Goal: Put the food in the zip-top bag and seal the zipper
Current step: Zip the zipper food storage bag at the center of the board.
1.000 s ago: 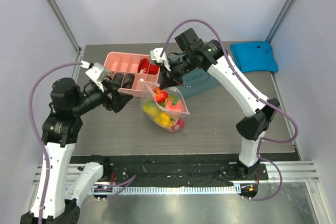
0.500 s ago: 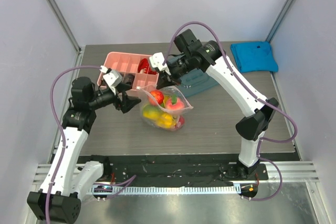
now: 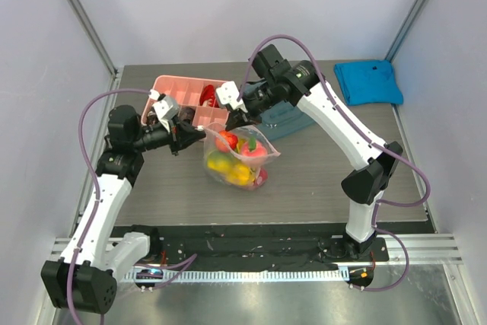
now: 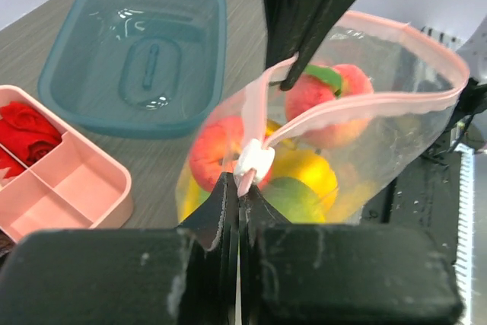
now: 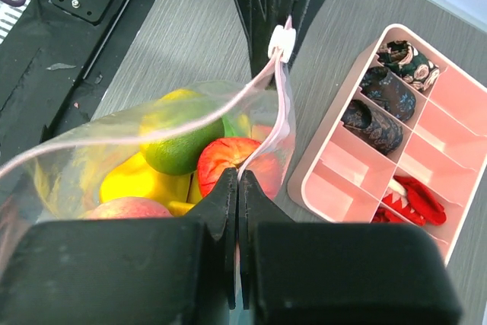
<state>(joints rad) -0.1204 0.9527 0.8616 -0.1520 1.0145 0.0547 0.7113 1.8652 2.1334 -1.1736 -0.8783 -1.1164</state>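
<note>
- Top external: left gripper [image 3: 196,136] has come in from the left to the zip-top bag [image 3: 237,159], fingers pinching the zipper [image 4: 365,108] beside its slider [image 4: 253,160].
- With food [image 5: 176,150] inside and right gripper [image 3: 230,121] pinching the strip too, sealing looks next.

"Any writing on your feeds that I should log?"

"None that I can read. I've checked the zip-top bag [image 4: 396,123] in both wrist views, and its plastic shows me no print."

"And the pink divided box, or the teal lid?"

"I see plain plastic on the pink divided box [image 3: 181,97]. The teal lid [image 4: 144,51] has only a moulded oblong in its middle, no letters. The rail [image 3: 251,253] at the near edge of the counter [image 3: 319,180] is too small for me to read."
</note>
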